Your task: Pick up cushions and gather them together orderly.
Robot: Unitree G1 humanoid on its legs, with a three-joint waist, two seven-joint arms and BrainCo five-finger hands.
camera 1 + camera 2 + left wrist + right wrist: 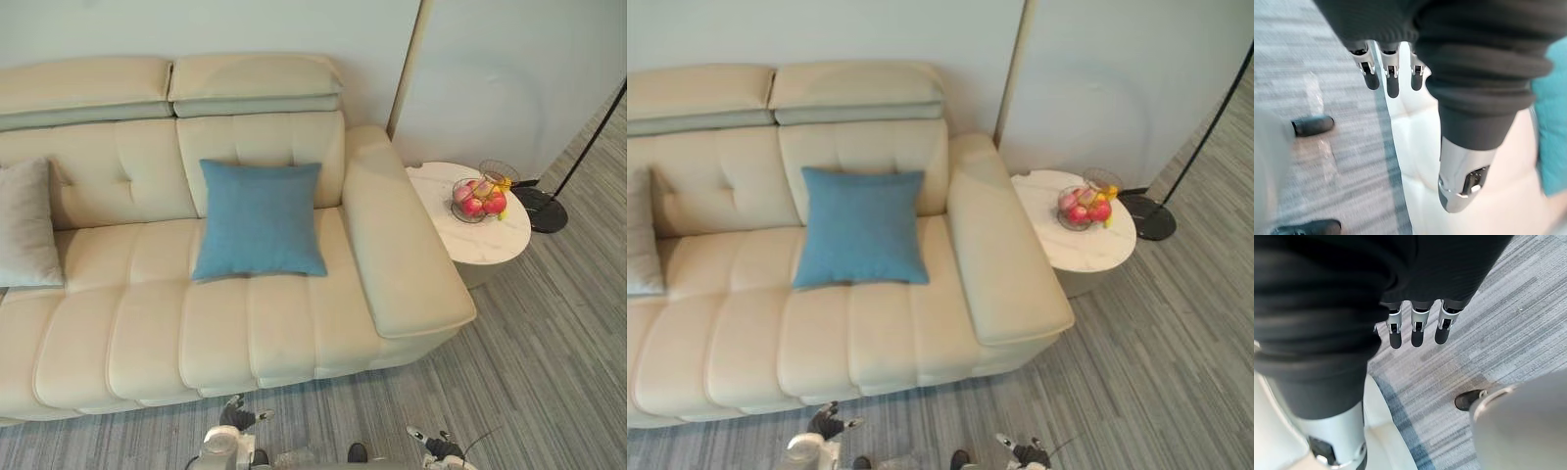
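where blue cushion (260, 217) leans on sofa (127, 328), grey cushion (24, 223) sits well apart.

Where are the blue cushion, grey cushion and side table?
blue cushion (260, 220): left eye view, centre of its face.
grey cushion (24, 225): left eye view, middle of its visible part.
side table (485, 242): left eye view, bare top near front edge.

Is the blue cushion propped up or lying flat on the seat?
Propped up: the blue cushion leans back, its top edge against the sofa backrest, its bottom edge on the seat.
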